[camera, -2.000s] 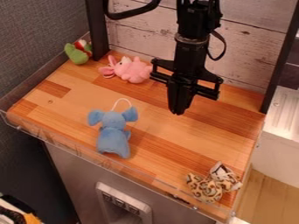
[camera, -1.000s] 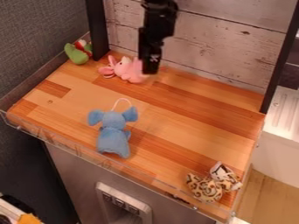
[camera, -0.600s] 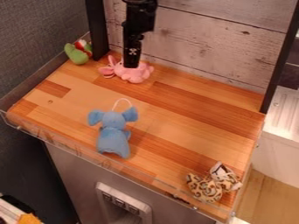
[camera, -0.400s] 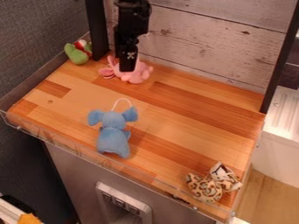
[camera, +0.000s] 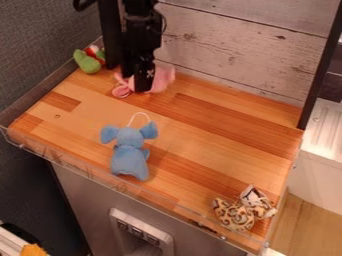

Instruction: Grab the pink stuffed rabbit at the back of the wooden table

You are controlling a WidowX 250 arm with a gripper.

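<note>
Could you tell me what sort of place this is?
Probably a robot test station: a robot arm hangs over a wooden tabletop holding a blue plush toy and a leopard-print one.

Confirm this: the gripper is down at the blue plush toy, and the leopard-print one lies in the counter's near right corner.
Not right: the camera view shows the gripper down at the pink plush toy, not the blue one. The leopard-print one does lie in the counter's near right corner.

Honestly, the middle of that pink plush toy (camera: pixel 160 81) is blocked by the black gripper (camera: pixel 140 90), and the arm's upper part (camera: pixel 139 6) gets cut off up top.
</note>
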